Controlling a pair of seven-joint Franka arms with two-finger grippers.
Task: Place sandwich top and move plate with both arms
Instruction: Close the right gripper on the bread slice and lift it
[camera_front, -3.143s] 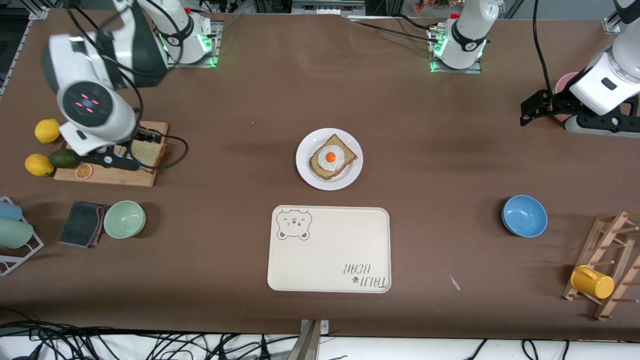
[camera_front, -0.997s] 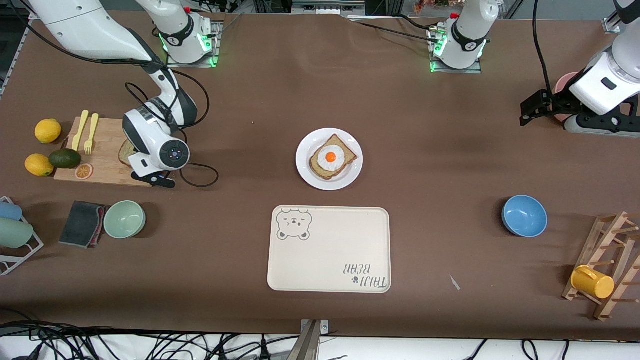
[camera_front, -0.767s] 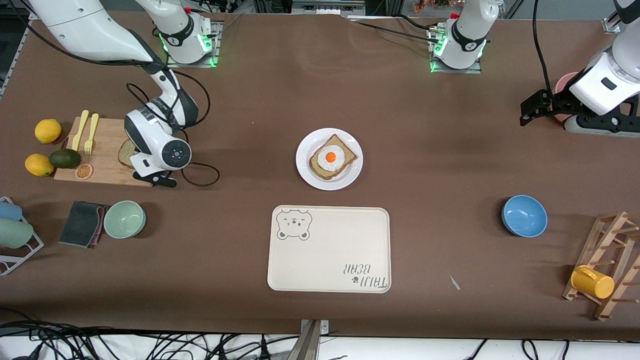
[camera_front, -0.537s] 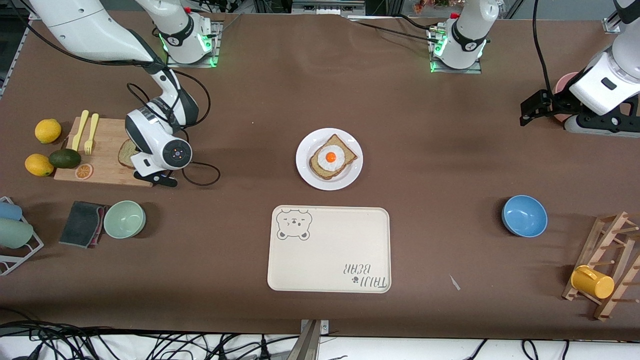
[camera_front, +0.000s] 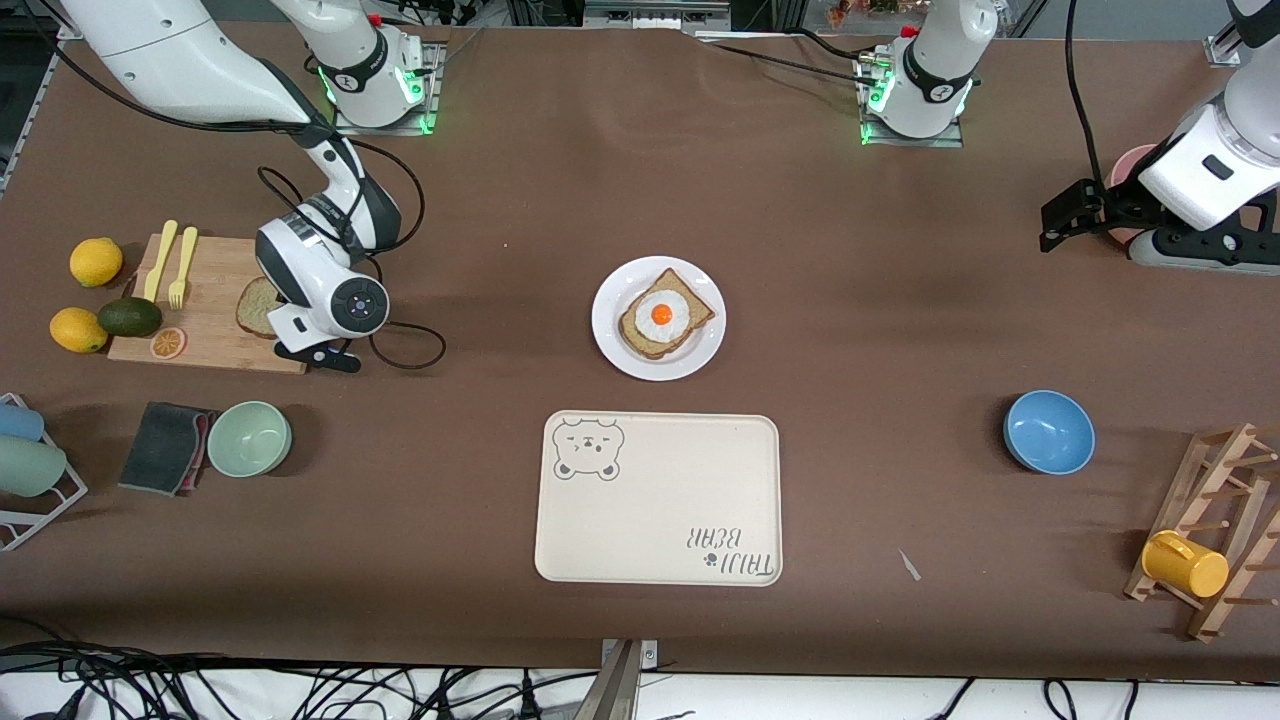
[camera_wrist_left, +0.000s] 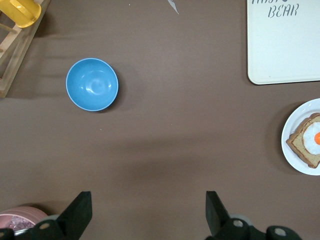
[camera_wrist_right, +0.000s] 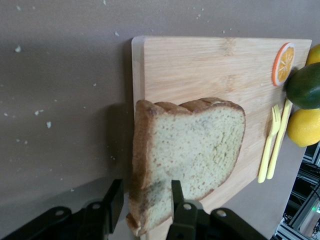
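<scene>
The right gripper has just come down to the bread slice on the cutting board and is closing on it, while the left gripper waits wide open with nothing in it.

Front view. Round glossy white plate at table centre carries a bread slice topped with a fried egg. Cream rectangular bear-print tray lies nearer the camera. The right gripper is at the edge of a wooden cutting board, beside a tan speckled bread slice. The left gripper waits at its table end.
</scene>
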